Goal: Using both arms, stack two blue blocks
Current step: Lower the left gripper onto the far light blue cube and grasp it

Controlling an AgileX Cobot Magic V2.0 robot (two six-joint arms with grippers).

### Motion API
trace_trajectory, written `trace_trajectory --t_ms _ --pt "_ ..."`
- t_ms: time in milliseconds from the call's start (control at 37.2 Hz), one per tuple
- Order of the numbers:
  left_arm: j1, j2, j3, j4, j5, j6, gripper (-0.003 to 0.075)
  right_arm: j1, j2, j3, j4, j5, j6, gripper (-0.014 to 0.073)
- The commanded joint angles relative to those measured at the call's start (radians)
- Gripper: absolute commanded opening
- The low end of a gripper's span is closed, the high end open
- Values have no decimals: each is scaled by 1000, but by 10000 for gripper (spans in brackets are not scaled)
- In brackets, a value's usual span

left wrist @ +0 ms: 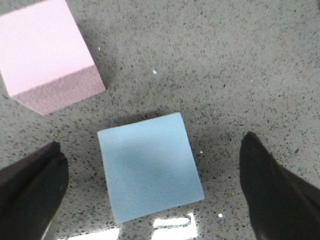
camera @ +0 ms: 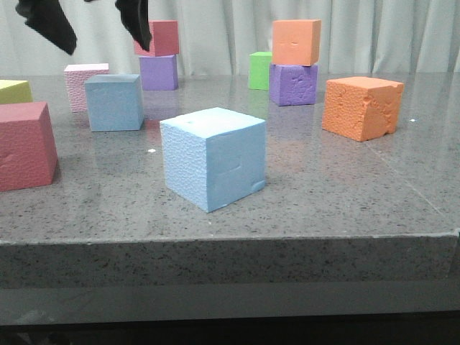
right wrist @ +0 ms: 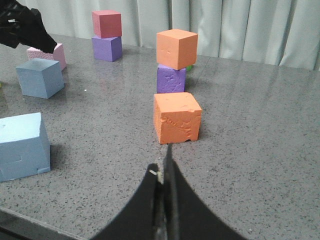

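One blue block (camera: 113, 102) stands at the back left of the table. My left gripper (camera: 108, 49) hangs open and empty above it, one finger on each side. In the left wrist view this block (left wrist: 148, 166) lies between the wide-apart fingers (left wrist: 30, 187), not touched. The second blue block (camera: 213, 157) stands alone near the table's front edge, at the centre. My right gripper (right wrist: 162, 172) is shut and empty, well above the table, to the right of that block (right wrist: 22, 145). It is out of the front view.
A pink cube (camera: 85, 85) stands just behind the far blue block. A red cube (camera: 25, 144) and a yellow-green one (camera: 14, 90) are at the left. Red-on-purple (camera: 158, 61) and orange-on-purple (camera: 295, 65) stacks, a green cube (camera: 260, 70) and a dented orange cube (camera: 361, 106) stand behind and to the right.
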Motion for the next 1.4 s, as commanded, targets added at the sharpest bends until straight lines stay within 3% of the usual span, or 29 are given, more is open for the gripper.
trace_trajectory --t_ms 0,511,1021,1370 --pt "0 -24 -37 -15 -43 -13 673 -8 12 -18 -11 -110 3 -68" --pt "0 34 -37 -25 -72 -13 666 -8 12 -18 -11 -116 3 -68" --pt "0 34 -37 -25 -72 -13 353 -8 12 -18 -10 -116 3 -68" --pt "0 20 -152 -25 36 -6 315 -8 12 -18 -10 -116 3 -68"
